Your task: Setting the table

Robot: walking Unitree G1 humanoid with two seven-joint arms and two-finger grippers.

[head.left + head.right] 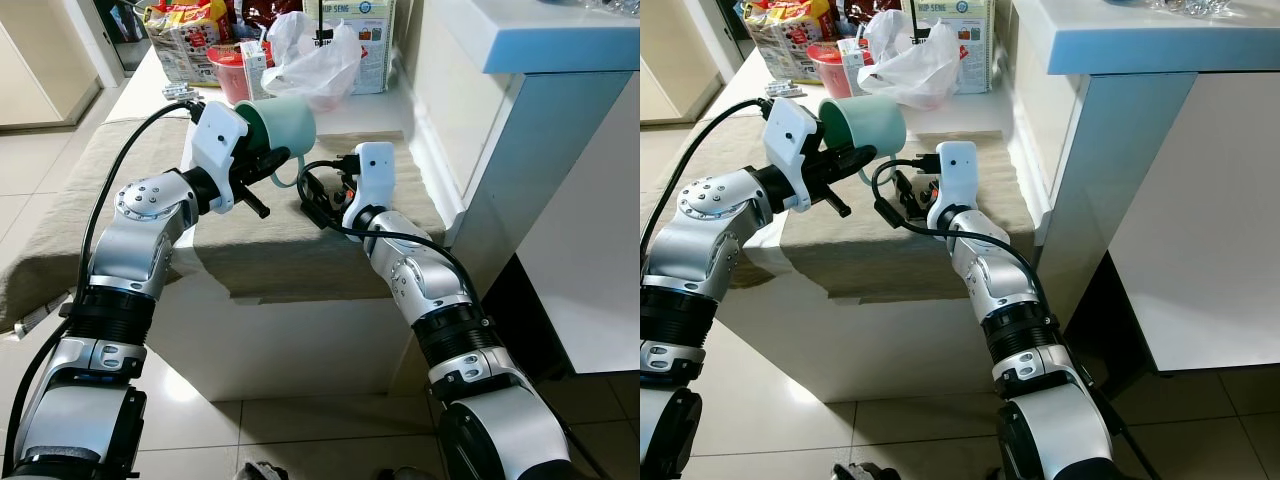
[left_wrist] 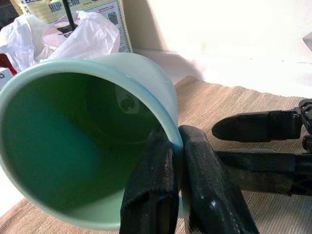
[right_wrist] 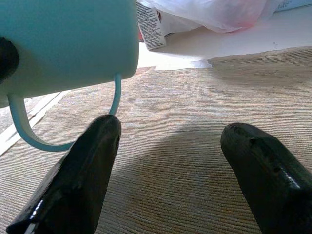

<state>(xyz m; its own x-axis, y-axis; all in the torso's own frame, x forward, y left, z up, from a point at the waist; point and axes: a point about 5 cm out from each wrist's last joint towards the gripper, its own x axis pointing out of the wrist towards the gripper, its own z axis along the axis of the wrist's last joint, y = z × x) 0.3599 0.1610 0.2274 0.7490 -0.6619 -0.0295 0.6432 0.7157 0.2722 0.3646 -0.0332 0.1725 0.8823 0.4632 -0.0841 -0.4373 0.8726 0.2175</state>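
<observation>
The mint-green mug (image 1: pixel 283 124) is pinched at its rim by the left hand (image 2: pixel 178 161) and held tilted on its side above the bench (image 1: pixel 280 250). It should be turned upright before being lowered onto the mat. The right hand (image 3: pixel 187 165) is spread open beneath the thin handle.

The left claw (image 2: pixel 178 161) holds the mug (image 1: pixel 282 124) above the cloth-covered table (image 1: pixel 300 250), left of the right claw (image 1: pixel 318 205), with groceries (image 1: pixel 200 35) behind.
</observation>
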